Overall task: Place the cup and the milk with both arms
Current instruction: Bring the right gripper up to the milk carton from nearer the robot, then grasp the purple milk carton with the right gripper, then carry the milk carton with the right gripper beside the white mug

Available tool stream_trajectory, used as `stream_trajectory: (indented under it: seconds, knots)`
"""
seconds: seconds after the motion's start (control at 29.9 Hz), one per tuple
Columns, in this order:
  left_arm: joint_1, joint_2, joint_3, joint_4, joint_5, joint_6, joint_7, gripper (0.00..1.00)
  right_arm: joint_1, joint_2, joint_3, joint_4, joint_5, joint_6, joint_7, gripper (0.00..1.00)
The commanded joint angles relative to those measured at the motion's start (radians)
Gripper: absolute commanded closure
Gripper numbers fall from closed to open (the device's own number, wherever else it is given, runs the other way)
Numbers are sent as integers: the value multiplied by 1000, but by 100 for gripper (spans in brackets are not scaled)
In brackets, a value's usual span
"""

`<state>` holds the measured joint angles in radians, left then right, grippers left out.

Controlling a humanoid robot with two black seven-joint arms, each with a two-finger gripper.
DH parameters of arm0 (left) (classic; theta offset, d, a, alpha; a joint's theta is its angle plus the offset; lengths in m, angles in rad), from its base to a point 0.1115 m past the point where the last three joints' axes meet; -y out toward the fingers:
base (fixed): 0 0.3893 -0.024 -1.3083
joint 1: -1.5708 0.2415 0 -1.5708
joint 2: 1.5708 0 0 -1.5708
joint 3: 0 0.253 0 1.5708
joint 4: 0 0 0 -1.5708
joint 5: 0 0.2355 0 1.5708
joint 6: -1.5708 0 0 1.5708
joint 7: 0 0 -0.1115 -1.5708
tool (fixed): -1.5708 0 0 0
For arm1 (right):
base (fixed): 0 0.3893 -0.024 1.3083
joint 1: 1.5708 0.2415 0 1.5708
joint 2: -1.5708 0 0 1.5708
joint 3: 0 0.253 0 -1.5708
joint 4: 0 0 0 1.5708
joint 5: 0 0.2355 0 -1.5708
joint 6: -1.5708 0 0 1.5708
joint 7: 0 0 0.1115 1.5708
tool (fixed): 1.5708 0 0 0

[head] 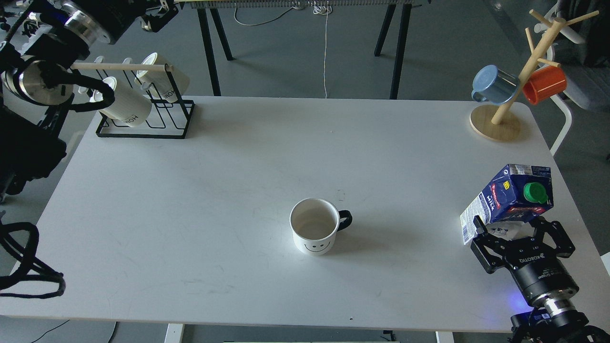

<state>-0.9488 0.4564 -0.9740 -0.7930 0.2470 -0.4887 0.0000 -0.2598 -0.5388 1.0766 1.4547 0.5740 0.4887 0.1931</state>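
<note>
The cup (313,229), a white mug with a black handle and a smiley face, stands upright near the middle of the white table (228,171), handle to the right. The milk (512,196), a dark blue carton with a green cap, stands near the right table edge. My right gripper (511,229) is open, its fingers on either side of the carton's lower part; I cannot tell if they touch it. My left arm is raised at the upper left, far from the cup; its gripper (159,13) is at the top edge and only partly seen.
A black wire rack (157,125) with ribbed white mugs stands at the back left corner. A wooden mug tree (498,121) with a blue mug (493,85) and an orange mug (545,84) stands at the back right. Black table legs show behind.
</note>
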Motion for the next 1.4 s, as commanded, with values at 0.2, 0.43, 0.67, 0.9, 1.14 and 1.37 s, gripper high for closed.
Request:
stream_trajectory:
  seconds: [0.2, 0.43, 0.67, 0.9, 1.14, 1.37]
  knots:
    - [1, 1, 0, 0, 0, 0, 0, 1, 19, 26, 5, -8, 4, 0, 2, 38]
    - [1, -4, 1, 0, 5, 2, 0, 1, 17, 49, 5, -13, 1, 0, -1, 47]
    - [1, -7, 1, 0, 6, 2, 0, 1, 22, 65, -6, 13, -5, 0, -4, 54]
    - [2, -4, 1, 0, 6, 2, 2, 1, 105, 149, -81, 61, -86, 0, -7, 54]
    - [19, -9, 5, -2, 6, 2, 2, 1, 160, 224, -213, 58, -134, 0, -7, 52]
    - [13, -7, 71, -2, 5, 2, -3, 1, 143, 267, -225, 46, -175, 0, -6, 50]
